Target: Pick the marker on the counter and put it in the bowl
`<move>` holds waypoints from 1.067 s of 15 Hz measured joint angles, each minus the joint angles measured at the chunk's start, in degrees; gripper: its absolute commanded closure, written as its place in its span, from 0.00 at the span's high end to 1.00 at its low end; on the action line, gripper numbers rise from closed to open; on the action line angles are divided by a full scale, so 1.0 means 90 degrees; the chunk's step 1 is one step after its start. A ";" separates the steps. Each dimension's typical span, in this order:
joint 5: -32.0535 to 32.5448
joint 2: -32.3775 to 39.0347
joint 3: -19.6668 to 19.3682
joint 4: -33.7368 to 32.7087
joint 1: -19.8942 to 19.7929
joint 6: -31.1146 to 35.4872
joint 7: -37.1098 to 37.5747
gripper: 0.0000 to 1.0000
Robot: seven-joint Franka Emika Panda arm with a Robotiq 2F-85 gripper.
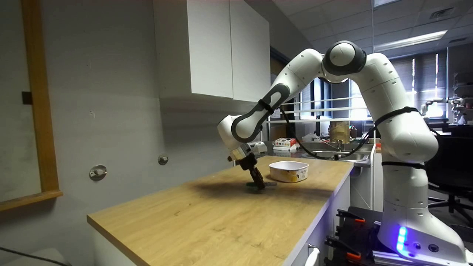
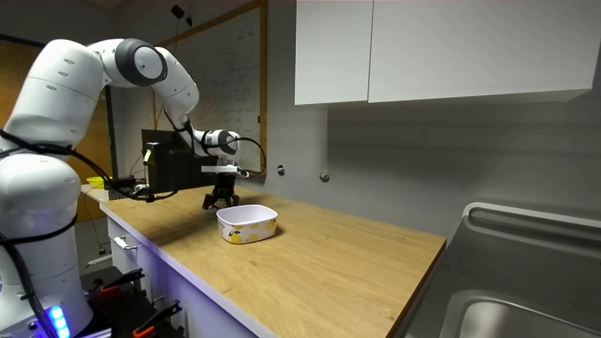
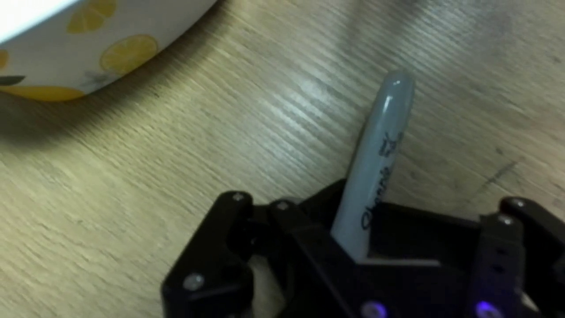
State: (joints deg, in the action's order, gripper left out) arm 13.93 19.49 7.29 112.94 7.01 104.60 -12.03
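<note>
The marker is grey with a green end. Its grey end [image 1: 271, 183] and green end show on either side of my fingers in an exterior view. In the wrist view its grey barrel [image 3: 378, 159] rises from between the fingers, low over the counter [image 3: 176, 185]; its green end is hidden there. My gripper [image 1: 260, 186] is shut on the marker and points down, also in an exterior view [image 2: 220, 205]. I cannot tell if the marker touches the counter. The white bowl with lemon prints [image 1: 289, 176] stands close beside the gripper, also in an exterior view [image 2: 248, 233] and the wrist view [image 3: 128, 55].
A grey wall [image 1: 111, 111] runs along the counter's back, with white cabinets [image 1: 210, 48] above. A sink [image 2: 497, 319] adjoins the counter's end. A red and white box [image 1: 284, 142] lies near the sink. A black monitor [image 2: 169, 164] stands behind the arm.
</note>
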 measured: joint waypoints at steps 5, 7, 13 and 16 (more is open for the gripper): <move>-0.0036 -0.0362 0.0000 0.0123 -0.0005 0.0027 0.0021 0.08; -0.0128 -0.0694 -0.0002 0.0237 -0.0041 0.0081 0.0021 0.07; -0.0376 -0.2044 -0.0236 0.0868 -0.0370 0.0322 -0.0005 0.07; -0.0375 -0.2586 -0.0583 0.1232 -0.0652 0.0448 -0.0062 0.07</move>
State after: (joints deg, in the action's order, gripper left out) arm 10.56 -3.78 2.04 124.02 1.14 108.63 -12.58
